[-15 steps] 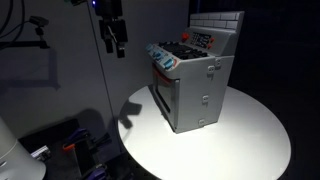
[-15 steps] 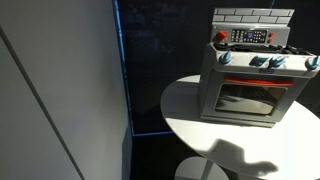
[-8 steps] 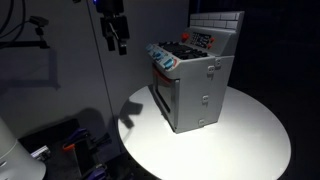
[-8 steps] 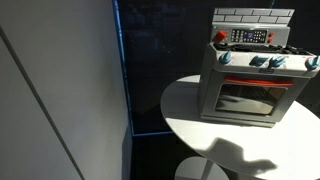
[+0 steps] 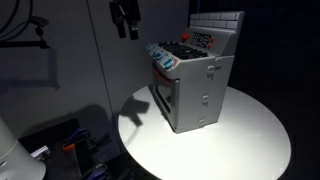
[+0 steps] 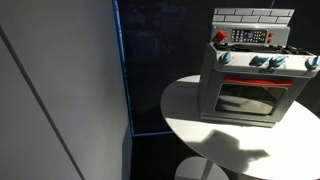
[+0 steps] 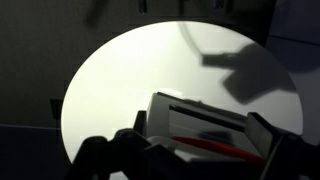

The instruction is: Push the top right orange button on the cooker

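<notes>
The cooker [image 5: 196,78] is a grey toy stove with a tiled back panel, standing on a round white table [image 5: 240,140]. It shows in both exterior views, front on with its oven door in one of them [image 6: 254,75]. A red-orange button [image 6: 221,36] sits at the top's back corner beside a dark control strip [image 6: 250,36]. My gripper [image 5: 124,18] hangs high in the air, apart from the cooker and off to its side. In the wrist view my gripper [image 7: 202,135] is open and empty, with the cooker [image 7: 205,125] at the bottom edge, partly hidden behind the fingers.
A row of blue knobs [image 6: 262,61] runs along the cooker's front edge. A pale wall panel [image 6: 60,90] stands beside the table. Dark clutter [image 5: 70,150] lies on the floor below. The room is dark.
My gripper has moved up and toward the cooker. Its shadow on the table has shifted. The cooker has not moved.
</notes>
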You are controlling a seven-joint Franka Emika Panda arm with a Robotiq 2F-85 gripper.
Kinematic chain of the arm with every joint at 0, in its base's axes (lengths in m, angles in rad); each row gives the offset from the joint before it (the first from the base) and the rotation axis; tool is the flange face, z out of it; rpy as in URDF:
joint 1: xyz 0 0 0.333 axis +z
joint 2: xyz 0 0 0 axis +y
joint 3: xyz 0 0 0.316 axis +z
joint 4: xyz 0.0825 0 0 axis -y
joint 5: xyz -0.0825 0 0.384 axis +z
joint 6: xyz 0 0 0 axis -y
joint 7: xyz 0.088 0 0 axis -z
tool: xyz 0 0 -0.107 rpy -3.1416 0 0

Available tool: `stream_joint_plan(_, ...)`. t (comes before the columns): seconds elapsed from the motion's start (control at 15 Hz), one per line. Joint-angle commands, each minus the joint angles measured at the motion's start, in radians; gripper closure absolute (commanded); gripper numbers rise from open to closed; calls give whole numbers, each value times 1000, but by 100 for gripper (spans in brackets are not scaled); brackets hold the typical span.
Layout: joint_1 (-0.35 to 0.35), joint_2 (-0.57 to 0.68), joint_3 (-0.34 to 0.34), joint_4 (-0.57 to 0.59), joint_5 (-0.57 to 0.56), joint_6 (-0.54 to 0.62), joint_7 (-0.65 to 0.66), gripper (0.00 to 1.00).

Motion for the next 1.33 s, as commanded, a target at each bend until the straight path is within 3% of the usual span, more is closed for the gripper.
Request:
stream_joint_plan(0.0,-30,65,0,92,-49,-1,43,0)
stream_joint_plan(0.6,-53,170,11,236,-135,-13,172,0)
stream_joint_plan(0.67,-42,146,-1,189,-118,-1,145,0)
stream_joint_plan(1.27,-42,158,0,210,-118,-1,153,0)
